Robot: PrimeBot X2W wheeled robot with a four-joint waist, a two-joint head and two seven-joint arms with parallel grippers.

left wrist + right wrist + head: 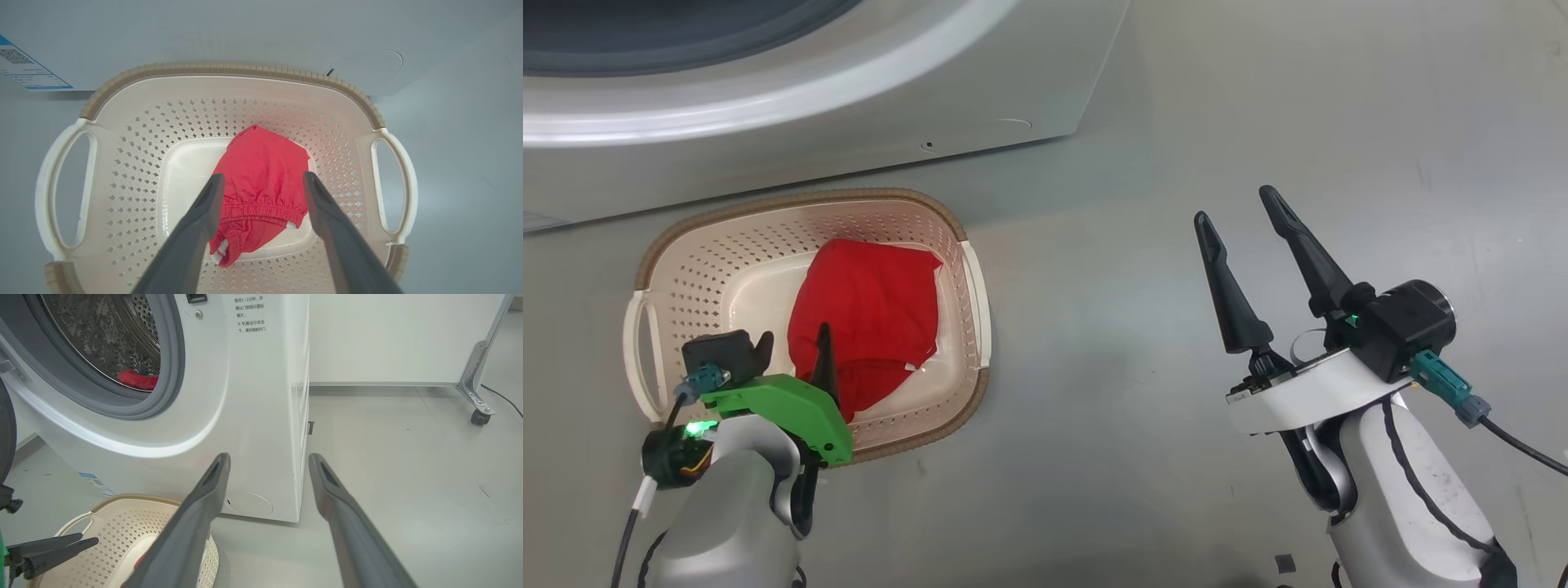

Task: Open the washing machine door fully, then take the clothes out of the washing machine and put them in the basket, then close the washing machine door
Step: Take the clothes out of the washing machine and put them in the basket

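Mid-unload. Left claw (263, 177) stood wide open, empty; red fabric garment (265, 163) lay directly below it in cream perforated plastic basket (229, 67). Right claw (1234, 204) open, empty. Next: grab red bit (138, 379), probably clothing, from steel drum (102, 330).

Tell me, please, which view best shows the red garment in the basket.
The left wrist view: it looks straight down on the red garment in the basket. In the head view the left hand covers its edge; the right wrist view catches a sliver.

Bright, even light washes the floor (1339, 122); a soft shadow edges the basket (809, 198), a glare band curves across the washer (122, 451), and wrist views bow at the edges.
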